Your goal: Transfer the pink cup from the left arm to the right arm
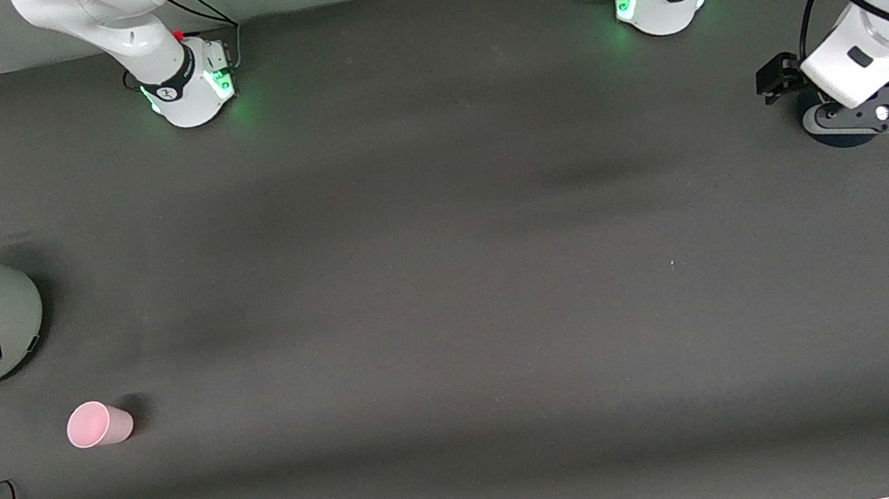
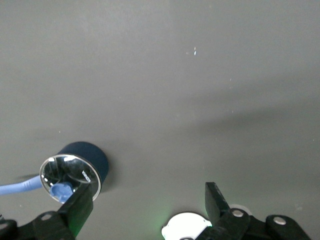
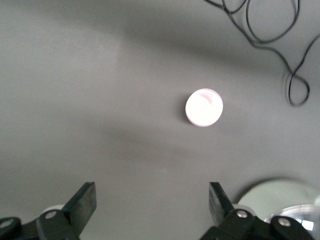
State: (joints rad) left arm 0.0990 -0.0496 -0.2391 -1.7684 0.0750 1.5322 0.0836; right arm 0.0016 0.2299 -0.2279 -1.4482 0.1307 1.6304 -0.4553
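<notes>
Both hands spread wide and empty: pink cup (image 1: 99, 424) stands on the counter (image 1: 450, 285) at 8 o'clock, right hand (image 3: 151, 200) above the lidded pot, left hand (image 2: 149, 200) parked at 3 o'clock — handover looks finished.

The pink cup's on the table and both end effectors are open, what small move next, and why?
Probably raise the right end effector, now over the lidded pot, straight up. It is open and empty, and the pink cup stands free on the table, so the handover looks done. The left end effector waits open over a dark blue pot.
</notes>
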